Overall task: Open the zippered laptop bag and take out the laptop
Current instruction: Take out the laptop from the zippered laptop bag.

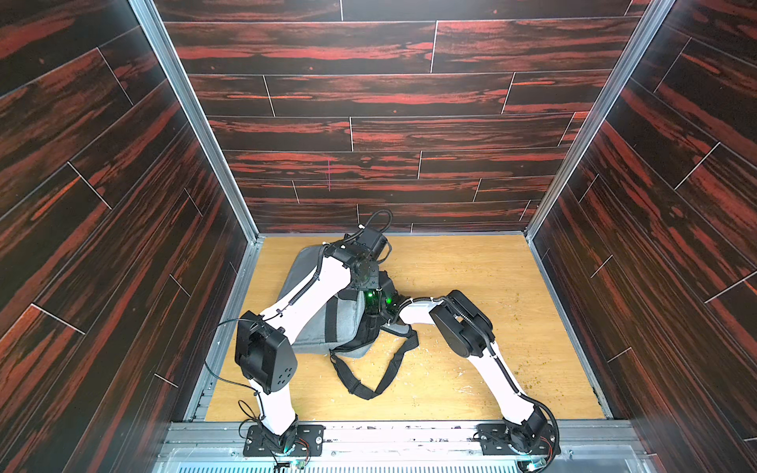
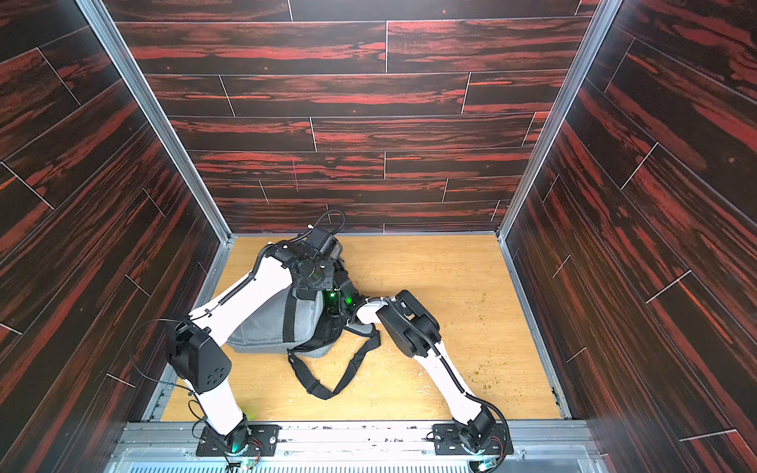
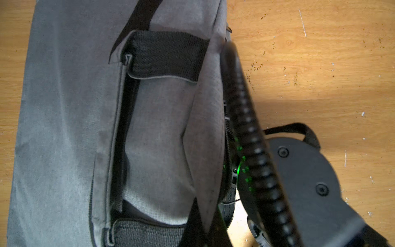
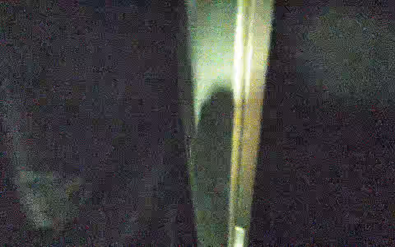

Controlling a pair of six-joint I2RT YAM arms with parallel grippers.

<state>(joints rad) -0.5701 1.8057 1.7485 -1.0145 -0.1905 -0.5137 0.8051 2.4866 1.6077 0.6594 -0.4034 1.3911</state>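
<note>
Both top views show the zippered laptop bag lying on the tabletop, left of centre, with its black shoulder strap looped toward the front edge. The left gripper, pressed together, and the right gripper meet at the bag's right edge. The right wrist view is dark and noisy, so the right gripper's spread cannot be told.

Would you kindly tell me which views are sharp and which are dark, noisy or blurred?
Both top views: sharp, evenly lit, walls splayed by the wide lens. Left wrist view: grey bag crisp, black corrugated cable blurred. Right wrist view: dark, grainy, one blown-out bright streak.
</note>
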